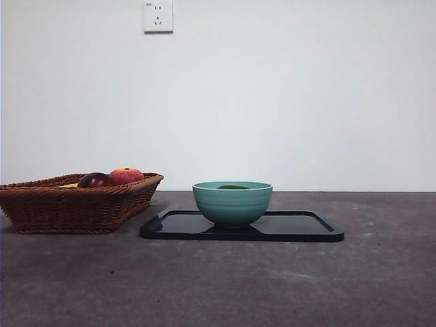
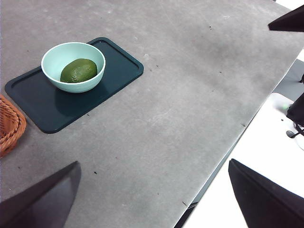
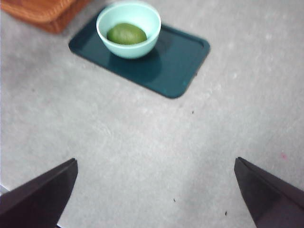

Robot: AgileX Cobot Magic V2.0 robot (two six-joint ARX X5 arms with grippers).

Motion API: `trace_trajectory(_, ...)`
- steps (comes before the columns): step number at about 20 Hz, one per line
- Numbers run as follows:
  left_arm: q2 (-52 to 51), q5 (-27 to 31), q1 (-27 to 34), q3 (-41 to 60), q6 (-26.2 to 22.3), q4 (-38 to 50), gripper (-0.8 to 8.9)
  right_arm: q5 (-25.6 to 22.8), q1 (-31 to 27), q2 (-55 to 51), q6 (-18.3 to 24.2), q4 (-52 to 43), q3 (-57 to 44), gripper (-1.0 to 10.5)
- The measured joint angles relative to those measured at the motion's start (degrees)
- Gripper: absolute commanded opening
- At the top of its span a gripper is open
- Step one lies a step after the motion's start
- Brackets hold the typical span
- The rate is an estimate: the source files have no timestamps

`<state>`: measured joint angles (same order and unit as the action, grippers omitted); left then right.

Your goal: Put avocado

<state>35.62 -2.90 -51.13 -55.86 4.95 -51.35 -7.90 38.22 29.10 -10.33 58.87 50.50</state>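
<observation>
The dark green avocado (image 2: 79, 70) (image 3: 126, 34) lies inside a pale green bowl (image 1: 232, 202) (image 2: 72, 66) (image 3: 128, 29); from the front only its top (image 1: 233, 187) peeks over the rim. The bowl stands on a dark tray (image 1: 300, 230) (image 2: 50, 107) (image 3: 175, 66). My left gripper (image 2: 154, 199) hangs open high over the bare table, far from the bowl, with nothing between its jaws. My right gripper (image 3: 154, 190) is also open and empty, high above the table and apart from the tray. Neither gripper shows in the front view.
A brown wicker basket (image 1: 75, 204) (image 2: 9, 126) (image 3: 42, 12) stands left of the tray, holding a red-orange apple (image 1: 127, 176) and a dark maroon fruit (image 1: 95, 180). The table's edge (image 2: 228, 156) runs close under the left gripper.
</observation>
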Motion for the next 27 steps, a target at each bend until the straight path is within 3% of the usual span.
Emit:
trace_trajectory(1,0.0,0.0,0.0,0.0,0.0,0.0,4.40,0.0,0.0,-0.1,0.0,-0.4,0.0,5.8)
trace_trajectory(3,0.0,0.0,0.0,0.0,-0.2,0.0,2.13,0.1,0.0,-0.1,0.0,-1.5,0.0,2.7)
trace_trajectory(4,0.0,0.0,0.0,0.0,-0.2,0.0,0.78,0.5,0.0,0.0,0.0,-2.0,0.0,0.5)
trace_trajectory(5,0.0,0.0,0.0,0.0,-0.2,0.0,0.00,1.0,0.0,0.0,0.0,-2.5,0.0,0.1)
trace_trajectory(19,0.0,0.0,1.0,0.0,-0.2,0.0,0.08,1.9,0.0,0.0,0.0,-3.0,0.0,0.2)
trace_trajectory(22,-1.0,-1.6,11.1,1.9,-2.3,2.1,0.08,1.9,0.0,0.0,0.0,-3.0,0.0,0.2)
trace_trajectory(27,-10.7,-1.5,35.9,17.0,-6.5,21.7,0.09,1.9,0.0,0.0,0.0,-3.0,0.0,0.2)
